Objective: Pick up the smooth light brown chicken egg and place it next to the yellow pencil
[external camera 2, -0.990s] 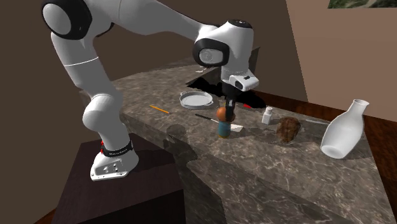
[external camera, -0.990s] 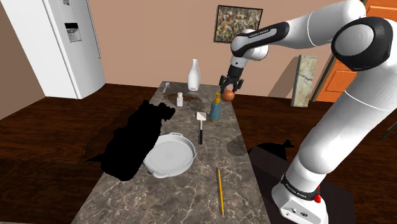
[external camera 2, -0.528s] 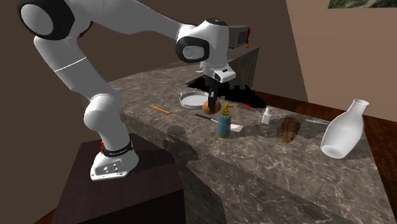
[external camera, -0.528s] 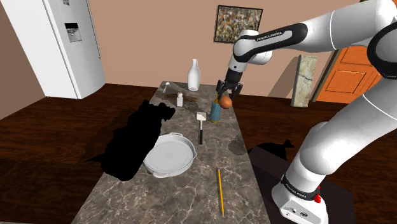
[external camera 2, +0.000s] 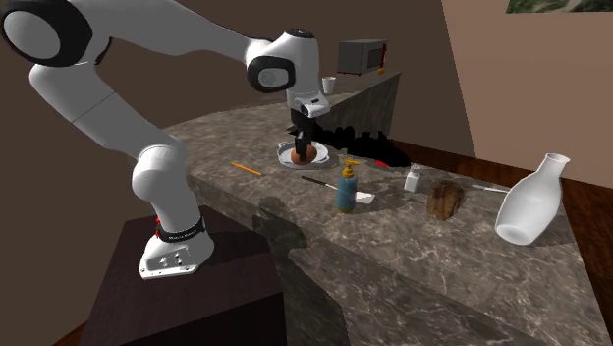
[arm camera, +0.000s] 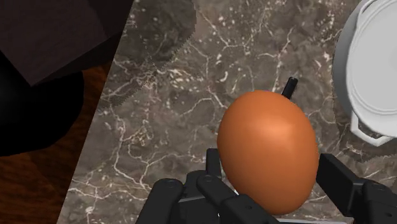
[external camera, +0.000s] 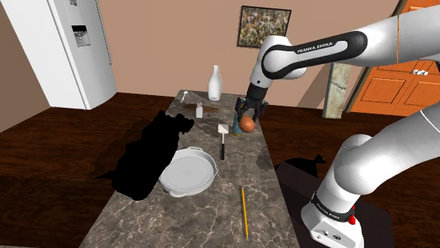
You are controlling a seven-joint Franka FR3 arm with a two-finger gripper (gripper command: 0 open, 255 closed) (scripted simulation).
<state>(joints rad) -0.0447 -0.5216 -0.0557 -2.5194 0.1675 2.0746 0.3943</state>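
Note:
A smooth orange-brown egg hangs above the dark marble counter, clasped in my black gripper. The second exterior view has the egg in the gripper in front of the white dish. Close up, the egg sits between the two fingers, over the spatula. The yellow pencil lies near the counter's front end, well short of the egg; it is also the thin orange-yellow stick in the second exterior view.
A white round dish, a spatula, a blue bottle, a small white shaker, a brown object and a white vase share the counter. A black area lies along the counter's edge on the shoulder view's left.
The arm has carried the egg away from the blue bottle and lower, toward the dish and the pencil end of the counter. The fingers stayed shut on it.

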